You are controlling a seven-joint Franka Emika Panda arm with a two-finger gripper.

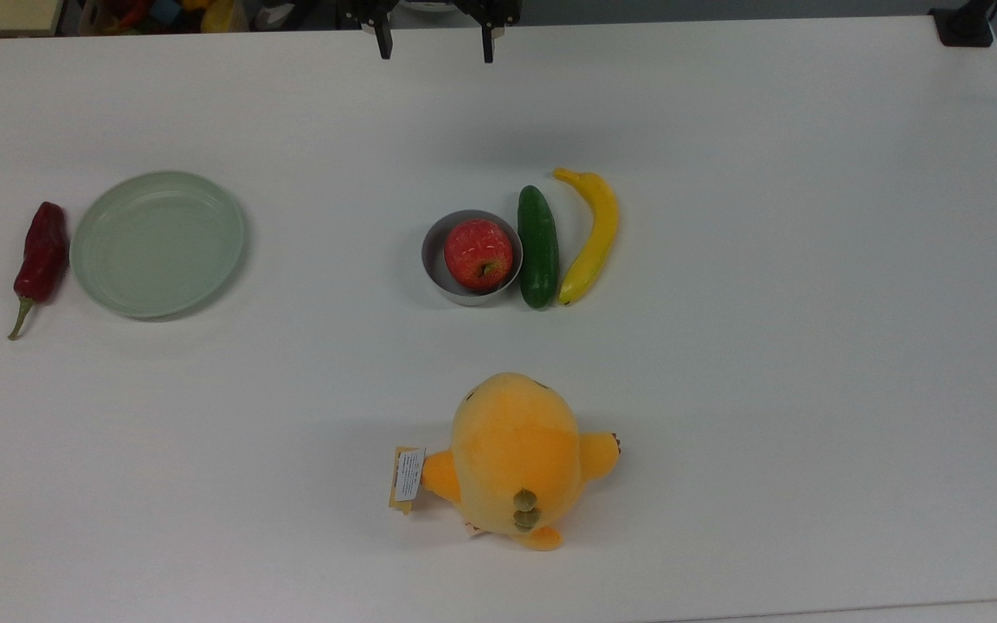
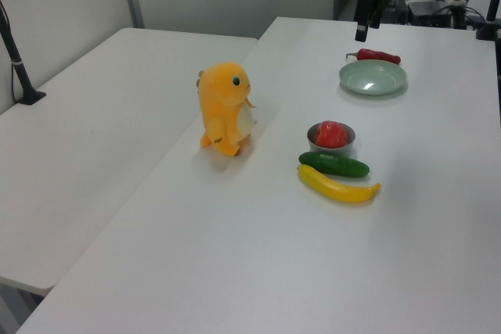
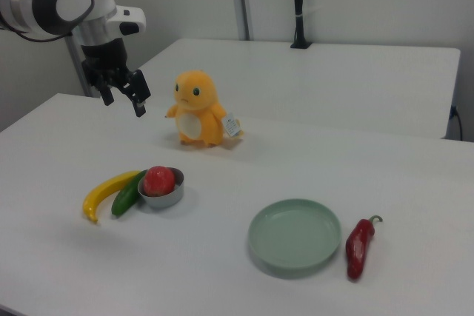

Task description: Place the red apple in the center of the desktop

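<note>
Top view: the red apple [image 1: 479,253] sits inside a small grey bowl [image 1: 434,260] near the middle of the desktop [image 1: 810,389], slightly toward the far edge, stem dimple facing up. A dark green cucumber [image 1: 538,247] lies just beside the bowl on the top view's right, and a yellow banana [image 1: 589,235] lies alongside the cucumber, further right. A pale green plate [image 1: 158,243] rests well apart toward the desktop's left edge, with a dark red chili pepper [image 1: 40,258] just beside it on the outer side. An orange plush toy [image 1: 511,459] occupies the near half, a paper tag at its side. The gripper [image 1: 436,41] hangs over the far edge, its two fingers spread apart and grasping nothing. Left view: the apple shows in the bowl, with cucumber and banana lined up in front of it; the plush toy stands upright near the desktop's left edge; plate and pepper lie toward the far end, below the raised gripper [image 2: 364,25]. Right view: the gripper [image 3: 124,99] hangs released above the desktop, well above and apart from the bowl holding the apple; the banana, cucumber and bowl form a row, and the plate and pepper lie near the front edge.
</note>
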